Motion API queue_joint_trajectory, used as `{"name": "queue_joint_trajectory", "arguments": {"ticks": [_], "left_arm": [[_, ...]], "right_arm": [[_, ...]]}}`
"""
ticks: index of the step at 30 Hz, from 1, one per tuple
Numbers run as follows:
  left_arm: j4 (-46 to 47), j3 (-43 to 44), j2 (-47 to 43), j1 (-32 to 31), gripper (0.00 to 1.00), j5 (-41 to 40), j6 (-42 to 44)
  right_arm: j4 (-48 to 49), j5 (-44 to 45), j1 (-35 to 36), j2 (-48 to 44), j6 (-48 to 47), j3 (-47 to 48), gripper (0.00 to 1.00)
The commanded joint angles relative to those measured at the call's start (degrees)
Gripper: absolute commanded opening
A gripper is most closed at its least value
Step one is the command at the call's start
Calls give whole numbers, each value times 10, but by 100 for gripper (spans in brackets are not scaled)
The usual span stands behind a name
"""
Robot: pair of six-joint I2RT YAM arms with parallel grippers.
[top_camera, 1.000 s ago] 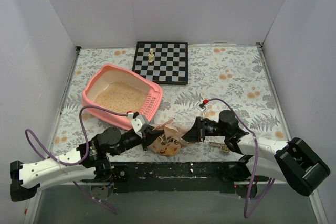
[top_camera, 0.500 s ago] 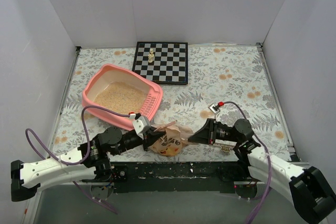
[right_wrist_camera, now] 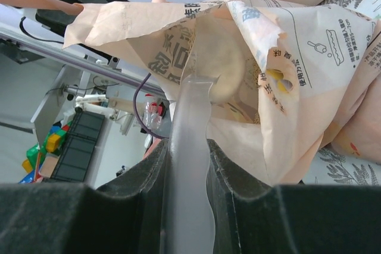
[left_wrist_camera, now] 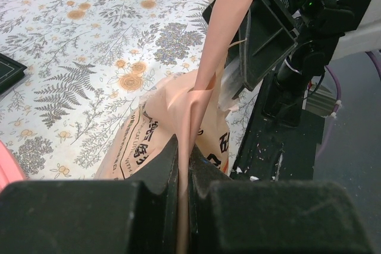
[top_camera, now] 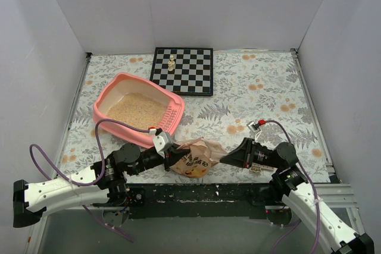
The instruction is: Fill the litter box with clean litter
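Note:
The salmon-pink litter box [top_camera: 100, 106] sits at the left, with tan clean litter [top_camera: 137, 110] covering its floor. A beige paper litter bag [top_camera: 193, 159] lies at the near table edge between my grippers. My left gripper [top_camera: 172, 150] is shut on the bag's upper edge [left_wrist_camera: 199, 87], its fingers [left_wrist_camera: 158, 168] pinching the paper. My right gripper [top_camera: 224, 159] is shut on the handle of a clear plastic scoop [right_wrist_camera: 190, 117]. The scoop's bowl reaches into the open mouth of the bag [right_wrist_camera: 297, 57]. Any litter in the bag is hidden.
A black-and-white chessboard [top_camera: 181, 71] with one pale chess piece [top_camera: 171, 62] lies at the back centre. The black arm mount rail [top_camera: 196, 193] runs along the near edge. White walls enclose the floral table [top_camera: 268, 87] on three sides.
My right arm has swung out to the right and lower, and its gripper has shifted right with the scoop. The bag's mouth is stretched further right. The left gripper has hardly moved.

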Motion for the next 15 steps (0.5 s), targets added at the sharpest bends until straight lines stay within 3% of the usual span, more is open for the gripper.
{"name": "queue_joint_trajectory", "arguments": {"ticks": [1,15], "left_arm": [[26,-4,-4,-1,0,22,3],[33,-8,1,-1,0,1,12]], "right_arm": [[-89,30,-5,-66,34,-85,1],[-406,136,-4,-288,99,-2,1]]}}
